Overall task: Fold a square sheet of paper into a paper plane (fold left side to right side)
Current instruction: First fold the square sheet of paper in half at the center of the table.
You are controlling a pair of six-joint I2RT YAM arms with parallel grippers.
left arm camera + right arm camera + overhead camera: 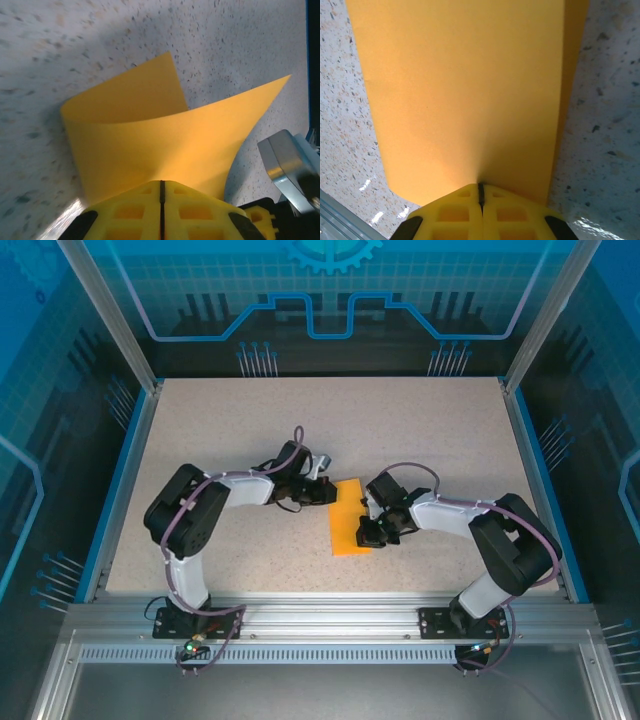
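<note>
Centrally, paper (350,525), left hand (161,200) pinching edge, right hand (480,197) closed, table (420,420) bare

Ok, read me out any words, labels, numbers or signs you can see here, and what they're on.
None readable.
The square sheet of paper is plain orange, unmarked.
The back wall shows a gear and line pattern, no letters.

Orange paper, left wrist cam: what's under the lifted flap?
Part of the orange paper itself, its lower layer, on the speckled table. The flap covers the rest.
</note>
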